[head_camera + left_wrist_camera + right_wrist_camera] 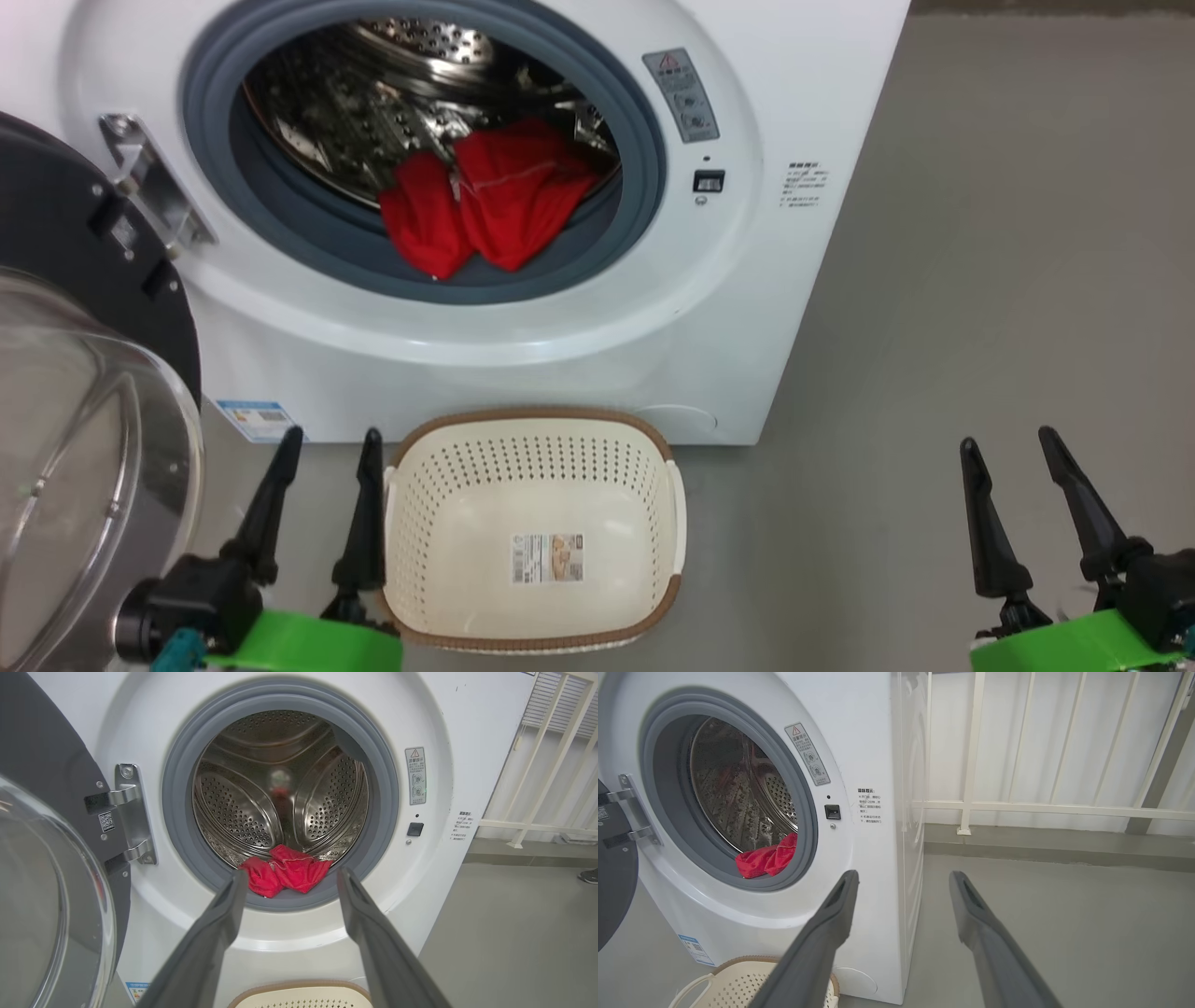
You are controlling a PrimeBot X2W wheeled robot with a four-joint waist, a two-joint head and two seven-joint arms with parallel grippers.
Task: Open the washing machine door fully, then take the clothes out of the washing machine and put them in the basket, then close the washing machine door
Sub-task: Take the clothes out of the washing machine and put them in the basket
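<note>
**Positions.** The door [93,392] is swung wide at the left edge of the head view. The clothes [485,201] lie at the front of the drum [373,84], upper centre, with their lower folds drooping onto the seal [210,140]. The basket [532,425] sits at bottom centre, just in front of the washer [803,103], with nothing in it. The left claw [333,439] is at lower left and the right claw [1008,441] at lower right. Both are spread wide and hold nothing.

**Risks, as we judge them:**
- The left claw sits between door and basket, close to both. A careless lift could knock the door or nudge the basket, which looks like light plastic and would likely slide on the smooth grey floor [934,280].
- The hard, tapering fingers [362,523] could dig into the soft seal or catch the drum's holes if we reach too deep.
- The cloth is limp and bunched. A pinch may take one piece and leave the other, or a trailing fold may drag over the seal and drop short of the basket.

**Materials.**
- Door: glossy black rim, bulging clear glass.
- Drum: shiny punched steel, ribbed.
- Seal: matte grey rubber.
- Basket: cream, perforated, with a brown woven-look rim.
- Washer: smooth white shell.
</note>
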